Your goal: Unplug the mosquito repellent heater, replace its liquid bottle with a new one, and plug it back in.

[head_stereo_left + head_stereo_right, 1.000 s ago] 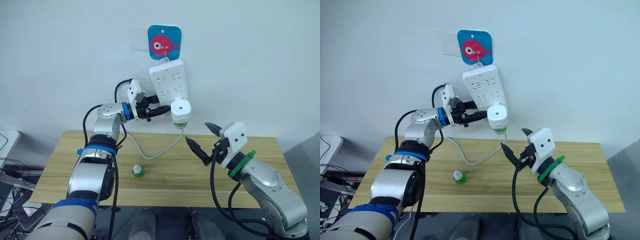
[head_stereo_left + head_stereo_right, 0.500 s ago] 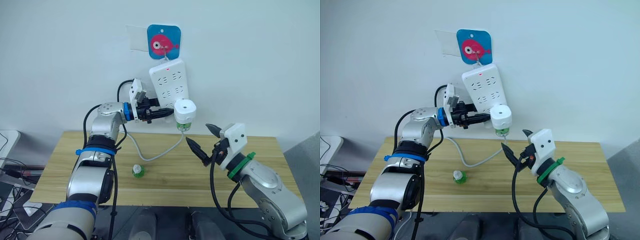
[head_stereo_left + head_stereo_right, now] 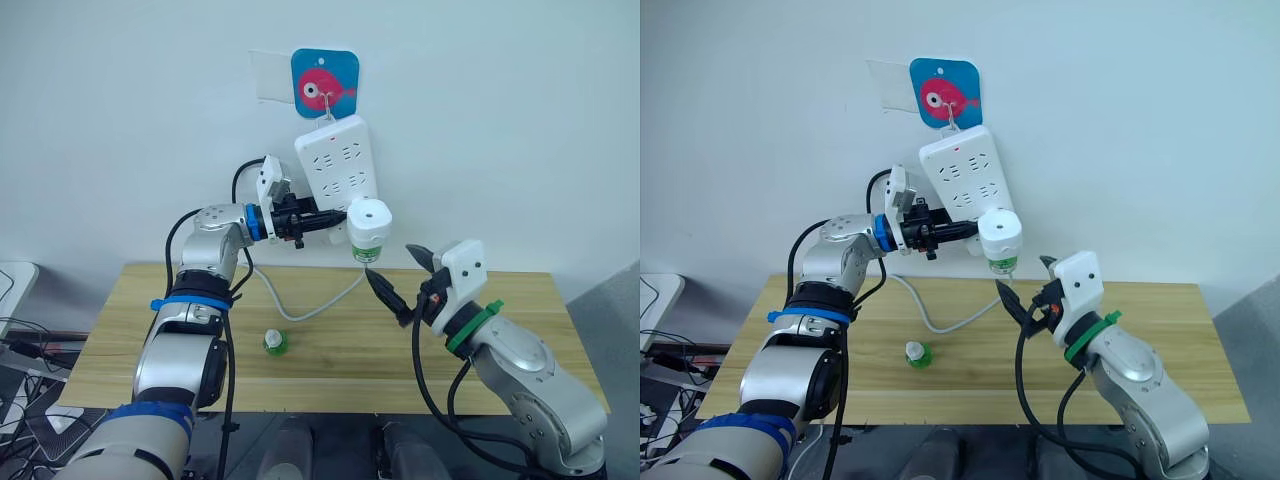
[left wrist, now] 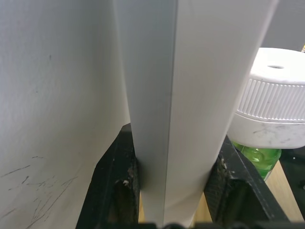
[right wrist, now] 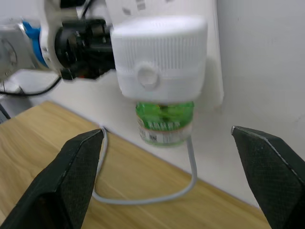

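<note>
Left tool (image 4: 174, 191) pinching power strip (image 3: 337, 172) edge, right tool (image 5: 176, 183) spread below heater (image 5: 159, 57)

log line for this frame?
left gripper: shut on power strip | right gripper: open, below heater | spare bottle: on table

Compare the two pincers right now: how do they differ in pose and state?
The left pincer is raised at the wall, its fingers clamped on the edge of the power strip; the right pincer hangs open below the mosquito repellent heater, holding nothing. Left points sideways, right forward. Both have black fingers.
</note>
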You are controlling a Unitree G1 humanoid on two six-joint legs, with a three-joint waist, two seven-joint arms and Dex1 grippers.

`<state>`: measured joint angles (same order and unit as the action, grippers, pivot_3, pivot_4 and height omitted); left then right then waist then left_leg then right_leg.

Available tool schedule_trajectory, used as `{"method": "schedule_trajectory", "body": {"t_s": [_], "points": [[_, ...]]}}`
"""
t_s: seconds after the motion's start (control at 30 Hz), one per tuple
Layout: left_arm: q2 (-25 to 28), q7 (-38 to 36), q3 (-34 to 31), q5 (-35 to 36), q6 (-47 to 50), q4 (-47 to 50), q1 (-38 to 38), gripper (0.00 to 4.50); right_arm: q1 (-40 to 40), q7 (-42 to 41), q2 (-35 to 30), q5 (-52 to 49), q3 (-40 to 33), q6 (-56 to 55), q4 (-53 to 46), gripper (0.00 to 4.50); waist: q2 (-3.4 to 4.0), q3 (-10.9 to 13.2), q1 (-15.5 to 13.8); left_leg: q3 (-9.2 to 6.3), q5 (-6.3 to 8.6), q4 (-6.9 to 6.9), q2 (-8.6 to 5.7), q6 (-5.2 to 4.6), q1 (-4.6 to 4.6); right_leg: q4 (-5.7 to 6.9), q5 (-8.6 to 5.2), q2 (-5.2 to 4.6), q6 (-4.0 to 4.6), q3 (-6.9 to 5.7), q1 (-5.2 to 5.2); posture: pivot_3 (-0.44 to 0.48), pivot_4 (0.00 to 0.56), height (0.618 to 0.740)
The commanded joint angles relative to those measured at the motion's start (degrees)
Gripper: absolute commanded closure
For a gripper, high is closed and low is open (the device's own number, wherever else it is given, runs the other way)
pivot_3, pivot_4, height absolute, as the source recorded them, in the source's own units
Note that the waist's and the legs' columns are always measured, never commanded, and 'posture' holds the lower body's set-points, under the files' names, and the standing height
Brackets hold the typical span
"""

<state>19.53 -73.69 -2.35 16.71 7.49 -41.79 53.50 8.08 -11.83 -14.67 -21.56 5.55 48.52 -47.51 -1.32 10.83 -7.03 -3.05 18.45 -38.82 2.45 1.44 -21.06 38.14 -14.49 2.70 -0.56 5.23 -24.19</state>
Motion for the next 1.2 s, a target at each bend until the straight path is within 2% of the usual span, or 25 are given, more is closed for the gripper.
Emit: {"method": "schedule_trajectory", "body": {"t_s": [0.03, 0.2, 0.43, 1.1, 1.2], "points": [[-1.0, 0.9, 0.0, 1.0, 0.1, 3.5, 0.0, 3.17, 3.6, 3.6, 1.7, -0.5, -0.4, 3.9, -4.3, 0.0, 0.01, 0.0, 0.0, -0.02, 0.0, 0.0, 0.0, 0.0, -0.01, 0.0, 0.0, 0.0, 0.0, -0.02, 0.0, 0.232, 0.205, 0.74], [-1.5, 2.3, -0.1, 0.6, -0.1, 3.0, 0.1, 3.17, 10.7, 9.5, 6.1, 0.5, 1.4, 11.2, -5.2, 0.0, 0.1, 0.4, 0.2, -0.06, -0.01, -0.01, 0.01, 0.02, -0.05, 0.02, 0.0, -0.01, 0.01, -0.06, -0.04, 0.213, 0.231, 0.74], [-2.0, 2.4, 0.4, 0.3, -0.7, 2.6, 0.5, 3.17, 13.5, 12.4, 7.7, 2.0, 2.5, 14.8, -3.2, 0.0, 0.16, 0.8, 0.4, -0.17, -0.02, 0.0, 0.01, 0.03, -0.1, 0.02, -0.08, -0.06, 0.14, -0.21, -0.04, 0.207, 0.24, 0.74], [-1.5, 2.1, 0.5, 0.2, -1.8, 2.6, 0.1, 3.17, 17.0, 12.4, 9.5, 7.4, 5.7, 8.9, 4.0, 0.0, 0.26, 1.2, 0.7, -0.39, -0.04, -0.01, 0.0, 0.08, -0.27, -0.01, -0.08, -0.09, 0.13, -0.45, -0.08, 0.219, 0.237, 0.74], [-1.4, 1.9, 0.4, 0.1, -2.4, 2.0, 0.2, 3.17, 16.8, 12.2, 9.6, 7.7, 5.9, 8.2, 4.4, 0.66, 0.27, 1.2, 0.8, -0.5, -0.07, -0.01, 0.0, 0.11, -0.38, -0.01, -0.08, -0.1, 0.13, -0.55, -0.15, 0.224, 0.228, 0.74]]}}
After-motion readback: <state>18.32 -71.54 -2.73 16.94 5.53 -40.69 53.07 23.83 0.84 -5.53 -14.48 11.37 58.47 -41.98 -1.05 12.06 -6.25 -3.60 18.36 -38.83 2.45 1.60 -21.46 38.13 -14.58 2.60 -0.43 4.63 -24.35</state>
